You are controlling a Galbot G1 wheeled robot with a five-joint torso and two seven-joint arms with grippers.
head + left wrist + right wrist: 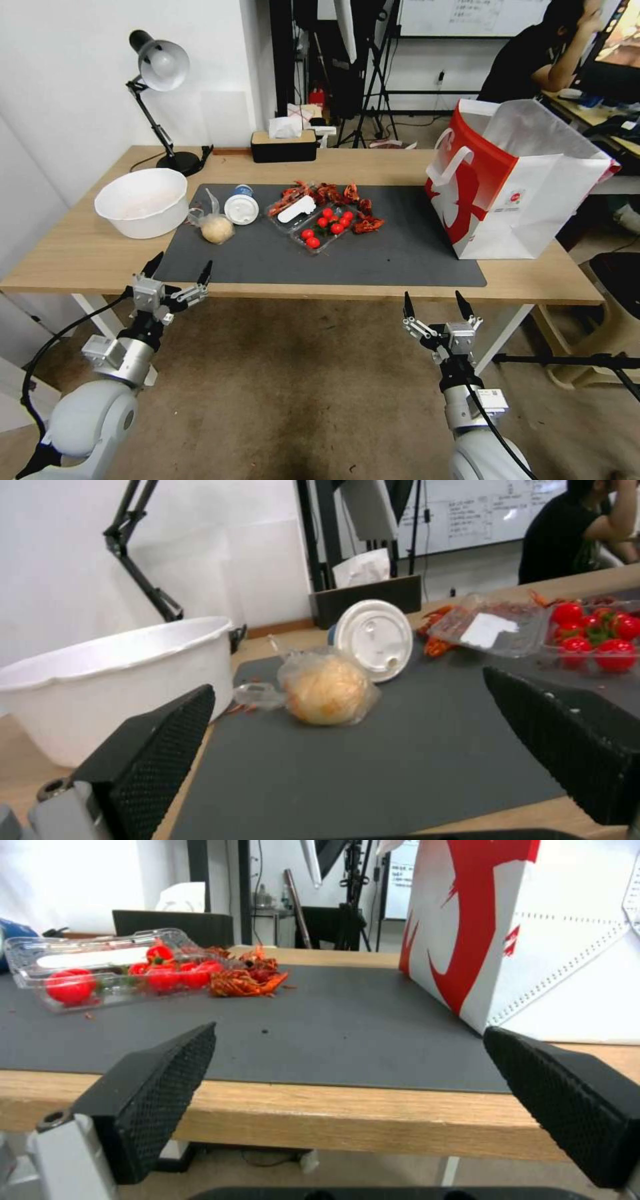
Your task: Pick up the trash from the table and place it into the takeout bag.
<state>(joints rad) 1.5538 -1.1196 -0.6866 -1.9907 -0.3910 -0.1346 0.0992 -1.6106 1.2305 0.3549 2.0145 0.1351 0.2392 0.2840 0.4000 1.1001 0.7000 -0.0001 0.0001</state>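
- Listing from the robot's left: left gripper (176,271), fingers spread wide and holding nothing, hovering at the near edge of the table (80,257), just outside the front-left corner of the dark mat (373,260).
- Paper bowl (143,201): white, upright on bare wood, ahead of the left gripper and slightly to its outer side, off the mat.
- Bagged bun (215,228): clear bag with a beige bun, on the mat directly ahead of the left gripper and the nearest item to it; in the left wrist view it sits between the two fingers' line of sight (327,690).
- Lidded cup (241,207): white lid, blue body, lying on its side just beyond the bun, touching or nearly touching its bag.
- Clear plastic tub (313,223): open clamshell holding red tomatoes and a white slip, farther ahead and inward of the left gripper; red shell scraps (347,200) are scattered behind and beside it.
- Right gripper (435,307): fingers wide apart, empty, below and just short of the table's front edge.
- Takeout bag (527,193): upright, mouth open, on the mat's right end, ahead of the right gripper and slightly to its outer side.
- Step in hand, by judgement: the start, with nothing grasped and no trash seen in the bag.
- Next move likely calls for the left gripper to reach forward and close on the bun's soft bag.
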